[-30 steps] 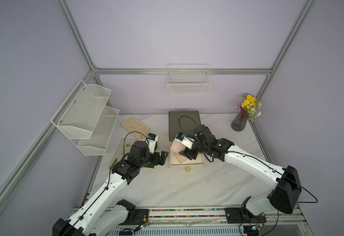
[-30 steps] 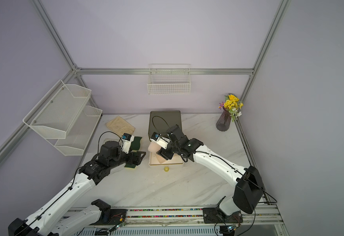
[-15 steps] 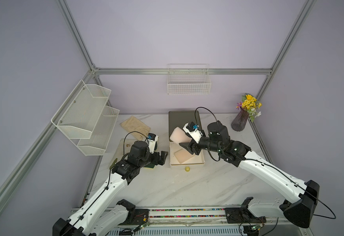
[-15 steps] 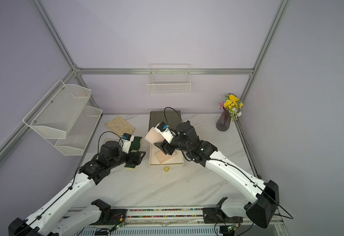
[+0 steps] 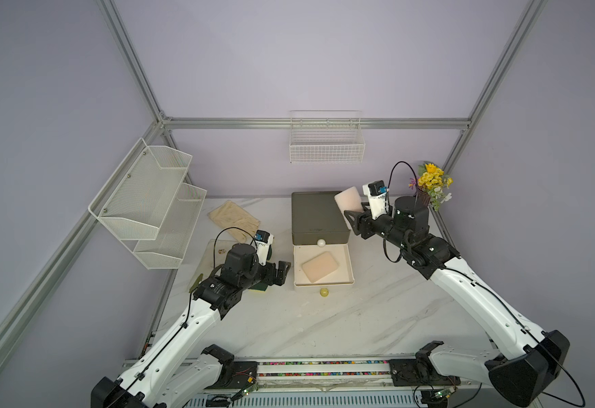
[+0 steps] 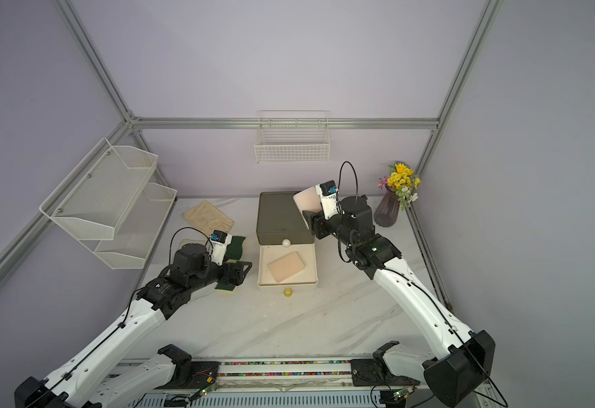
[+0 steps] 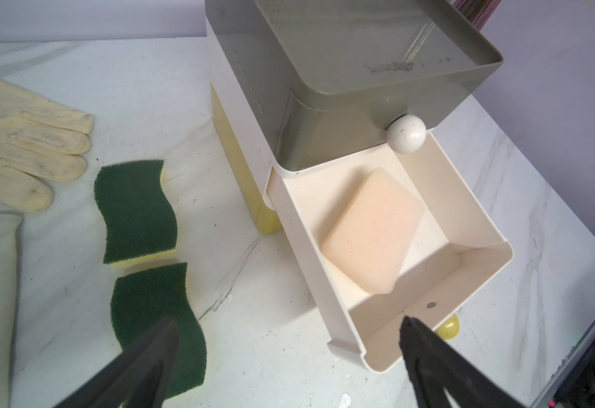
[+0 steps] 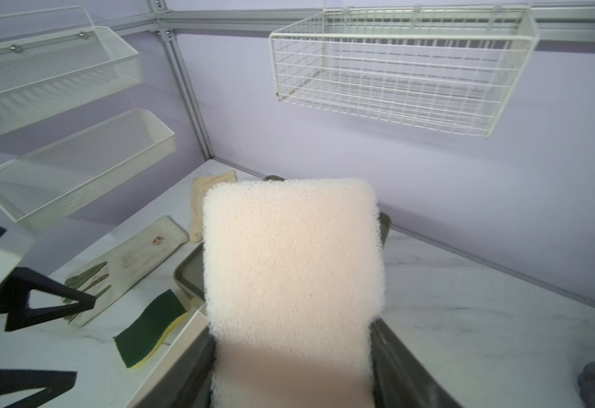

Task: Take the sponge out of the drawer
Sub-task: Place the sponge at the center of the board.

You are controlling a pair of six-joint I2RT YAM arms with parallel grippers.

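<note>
Though beyond right-wrist view, drawer sponge (image 7: 373, 229)

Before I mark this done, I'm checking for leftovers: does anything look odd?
Yes: a second pale sponge lies skewed in the open drawer, while the right gripper holds a matching sponge over the cabinet.

Gloves (image 6: 208, 216), wire basket (image 6: 291, 148), flower vase (image 6: 387, 212)
</note>
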